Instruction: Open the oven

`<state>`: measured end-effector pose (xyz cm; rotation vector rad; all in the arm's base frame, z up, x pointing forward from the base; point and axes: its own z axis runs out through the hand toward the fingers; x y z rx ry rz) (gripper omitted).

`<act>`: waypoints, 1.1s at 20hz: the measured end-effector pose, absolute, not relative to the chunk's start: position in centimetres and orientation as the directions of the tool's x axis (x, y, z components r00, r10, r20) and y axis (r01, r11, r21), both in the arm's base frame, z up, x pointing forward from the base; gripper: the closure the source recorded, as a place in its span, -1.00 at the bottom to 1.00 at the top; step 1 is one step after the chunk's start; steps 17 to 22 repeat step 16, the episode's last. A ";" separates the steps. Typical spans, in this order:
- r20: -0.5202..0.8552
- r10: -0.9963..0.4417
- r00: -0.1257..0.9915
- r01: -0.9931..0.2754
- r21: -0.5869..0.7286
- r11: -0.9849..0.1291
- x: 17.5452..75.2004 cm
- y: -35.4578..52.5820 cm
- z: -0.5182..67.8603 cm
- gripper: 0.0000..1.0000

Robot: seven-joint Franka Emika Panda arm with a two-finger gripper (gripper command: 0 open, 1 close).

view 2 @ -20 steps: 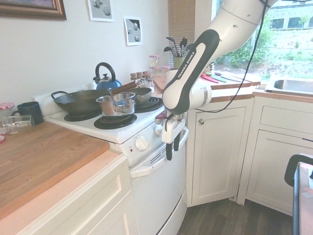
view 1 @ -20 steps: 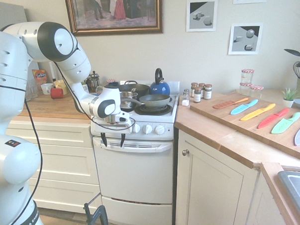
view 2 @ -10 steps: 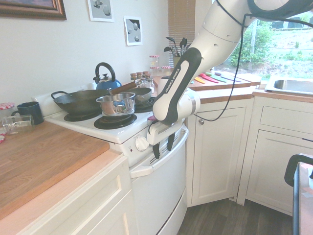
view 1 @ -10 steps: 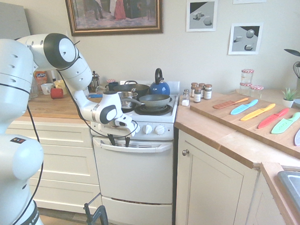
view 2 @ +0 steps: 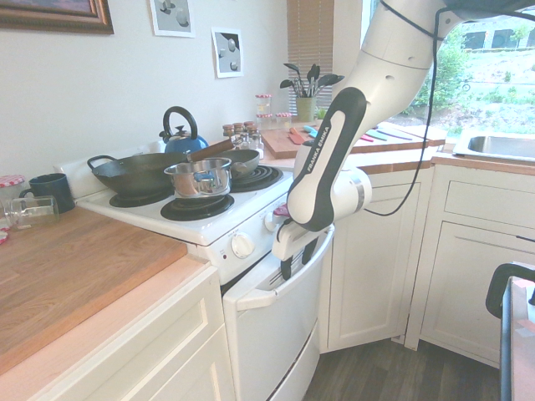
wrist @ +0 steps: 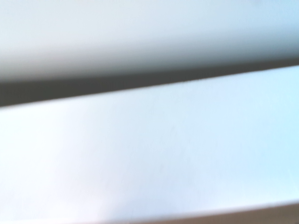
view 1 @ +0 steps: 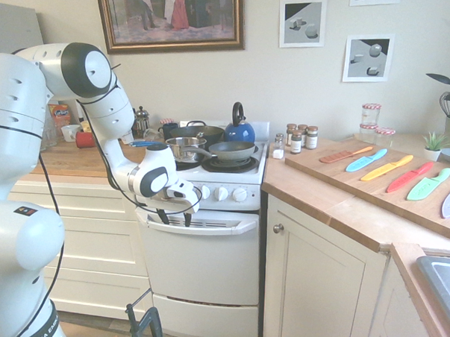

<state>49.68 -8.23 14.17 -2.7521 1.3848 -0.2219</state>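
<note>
First exterior view: a white Franka arm (view 1: pixel 107 126) reaches in from the left to a small white oven (view 1: pixel 202 268), which stands between cream drawers (view 1: pixel 80 244) and a cream cabinet (view 1: pixel 321 270). Its gripper (view 1: pixel 175 221) points down at the left part of the wide, curved handle (view 1: pixel 226 227). The 2 dark fingers are spread, with a clear gap between them. On the stovetop are a steel pot (view 1: pixel 182 147), a grey frying pan (view 1: pixel 233 151) and a blue kettle (view 1: pixel 240 132). Coloured knives (view 1: pixel 387 168) lie on a wooden board (view 1: pixel 337 170) to the right

Second exterior view: the oven door (view 2: pixel 272 334) is slightly ajar, its top tipped out from the front panel, with a dark gap above it. The 2 fingers stand apart and reach down between the handle and the door, behind the handle's bar. They are not closed around the bar; whether they touch it, I cannot tell

Wrist view: a blurred, pale slanting surface (wrist: pixel 149 149) fills the lower part, with a dark band (wrist: pixel 117 85) beside it and another pale area beyond
</note>
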 end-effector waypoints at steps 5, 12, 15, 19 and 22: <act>0.052 -0.824 0.564 -0.820 -0.082 -0.567 42.0 -8.5 11.7 -1.00; -0.062 -0.808 0.586 -0.810 -0.044 -0.584 36.5 -9.8 12.0 -1.00; -0.111 -0.769 0.629 -0.775 -0.012 -0.632 35.6 -11.7 14.8 -1.00; -0.121 -0.746 0.655 -0.752 -0.009 -0.659 36.1 -12.0 16.5 -1.00; -0.121 -0.746 0.655 -0.752 -0.009 -0.659 36.1 -12.0 16.5 -1.00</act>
